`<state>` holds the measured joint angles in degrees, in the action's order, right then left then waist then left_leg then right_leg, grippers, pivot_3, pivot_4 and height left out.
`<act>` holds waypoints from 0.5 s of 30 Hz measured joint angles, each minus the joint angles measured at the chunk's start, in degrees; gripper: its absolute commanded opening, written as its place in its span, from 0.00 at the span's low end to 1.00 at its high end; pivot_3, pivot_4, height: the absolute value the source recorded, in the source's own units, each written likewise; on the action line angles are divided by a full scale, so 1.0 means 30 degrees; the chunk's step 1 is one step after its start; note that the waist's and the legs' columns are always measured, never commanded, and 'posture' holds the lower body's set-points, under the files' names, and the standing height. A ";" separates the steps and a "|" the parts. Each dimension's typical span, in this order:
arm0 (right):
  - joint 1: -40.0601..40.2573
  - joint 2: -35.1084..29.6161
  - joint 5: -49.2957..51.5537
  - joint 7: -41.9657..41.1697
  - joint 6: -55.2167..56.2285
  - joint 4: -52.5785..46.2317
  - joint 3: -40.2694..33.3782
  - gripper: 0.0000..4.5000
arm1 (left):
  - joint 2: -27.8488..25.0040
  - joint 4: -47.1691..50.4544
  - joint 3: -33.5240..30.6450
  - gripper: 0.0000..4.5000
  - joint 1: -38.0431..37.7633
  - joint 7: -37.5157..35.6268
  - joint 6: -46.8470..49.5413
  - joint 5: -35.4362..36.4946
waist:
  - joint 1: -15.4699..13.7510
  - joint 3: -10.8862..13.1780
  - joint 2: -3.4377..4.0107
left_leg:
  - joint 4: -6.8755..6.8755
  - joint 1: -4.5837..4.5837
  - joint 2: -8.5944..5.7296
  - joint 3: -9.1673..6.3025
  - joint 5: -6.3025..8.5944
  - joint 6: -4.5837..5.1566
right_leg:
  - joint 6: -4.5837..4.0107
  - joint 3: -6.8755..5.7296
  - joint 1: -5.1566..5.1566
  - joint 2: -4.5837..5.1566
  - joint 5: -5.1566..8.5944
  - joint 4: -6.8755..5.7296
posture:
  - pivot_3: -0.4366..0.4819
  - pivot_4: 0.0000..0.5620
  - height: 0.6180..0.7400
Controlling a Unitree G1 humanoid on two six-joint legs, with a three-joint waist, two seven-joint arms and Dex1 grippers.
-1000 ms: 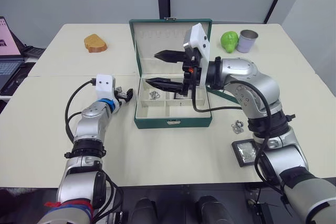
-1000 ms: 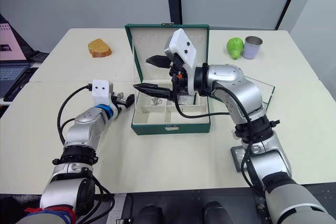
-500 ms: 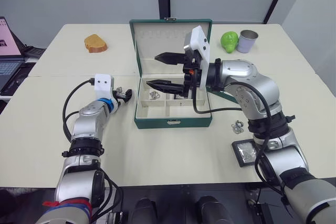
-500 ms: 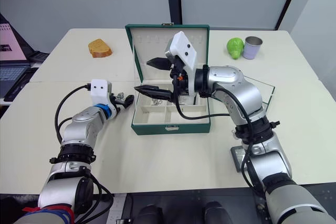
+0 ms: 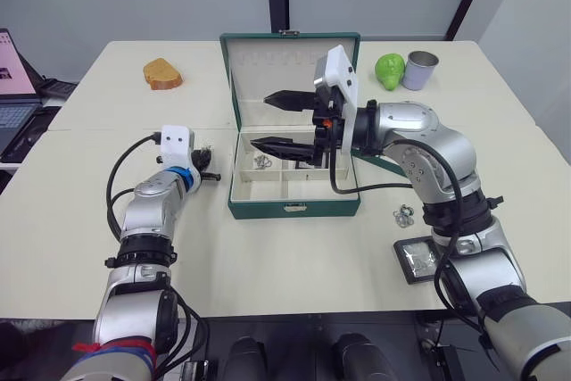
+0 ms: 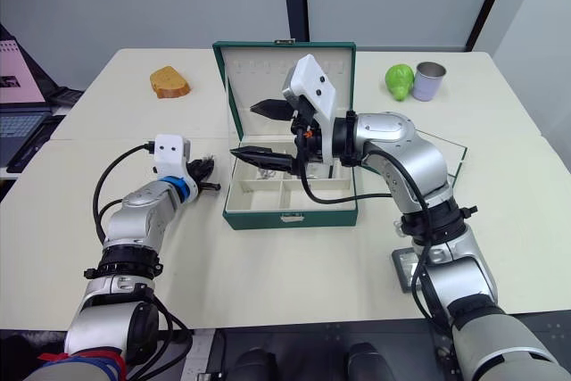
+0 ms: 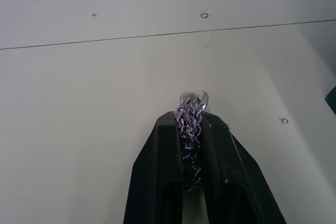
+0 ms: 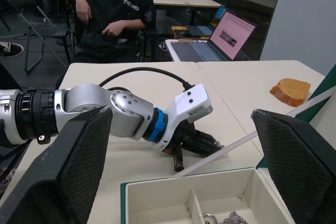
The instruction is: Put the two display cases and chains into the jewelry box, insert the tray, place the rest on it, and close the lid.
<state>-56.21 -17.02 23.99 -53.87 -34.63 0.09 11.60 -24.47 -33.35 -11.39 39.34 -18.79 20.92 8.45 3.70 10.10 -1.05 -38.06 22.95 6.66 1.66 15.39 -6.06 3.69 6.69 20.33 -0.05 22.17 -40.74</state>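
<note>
The dark green jewelry box (image 5: 294, 207) stands in the middle of the table with its lid (image 5: 268, 73) raised. A silvery chain (image 5: 261, 161) lies in its back left compartment. My left gripper (image 5: 206, 167) rests low on the table just left of the box, shut on another chain (image 7: 189, 121) that bunches between its fingers. My right gripper (image 5: 262, 120) hovers open over the box's rear compartments, holding nothing. One display case (image 5: 417, 260) lies on the table near the front right. The silvery rings (image 5: 403, 215) sit just behind it. The tray (image 6: 443, 156) shows partly behind my right arm.
A slice of bread (image 5: 161, 73) lies at the back left. A green fruit (image 5: 389, 70) and a metal cup (image 5: 419, 69) stand at the back right. A laptop (image 5: 13, 86) sits past the table's left edge. A seated person (image 8: 113, 9) appears in the right wrist view.
My left gripper's fingers have closed from wide open onto the chain on the table. The right arm has barely moved.
</note>
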 measured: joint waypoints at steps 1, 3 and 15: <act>0.0022 -0.0066 0.0004 -0.0051 0.0010 0.0000 -0.0003 1.00 | 0.0000 0.0006 0.0000 0.03 -0.0001 0.0004 -0.0008 0.0000 | -0.0001 0.0000 0.0000 | 0.0001 0.0000 0.0000 -0.0001 0.0000 0.0000 | 0.0000 0.0000 -0.0002 0.0000 0.0000 0.0002 | 0.48 0.27 1.00; 0.0229 -0.0230 0.0014 -0.0117 0.0038 -0.0075 -0.0040 1.00 | -0.0001 0.0020 -0.0003 0.03 -0.0002 0.0005 -0.0031 0.0004 | -0.0005 0.0000 0.0000 | 0.0003 -0.0002 0.0000 0.0000 0.0000 0.0000 | 0.0000 0.0000 -0.0007 0.0000 0.0000 0.0007 | 0.48 0.27 1.00; 0.1522 -0.2069 0.1361 -0.1036 -0.0254 -0.2222 -0.1104 1.00 | -0.0883 0.3922 -0.0033 0.03 -0.1777 -0.1881 0.1637 0.0940 | -0.0045 0.0005 -0.0005 | 0.0023 0.0016 0.0004 0.0004 0.0001 -0.0001 | 0.0000 0.0007 -0.0009 0.0000 0.0000 0.0063 | 0.48 0.27 1.00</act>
<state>-51.64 -23.23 28.07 -56.98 -35.39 -6.58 8.29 -27.12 -21.59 -11.49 34.01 -24.43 25.83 11.27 3.56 10.11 -1.07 -37.98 23.00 6.67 1.67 15.39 -6.06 3.69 6.71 20.31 -0.05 22.17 -40.55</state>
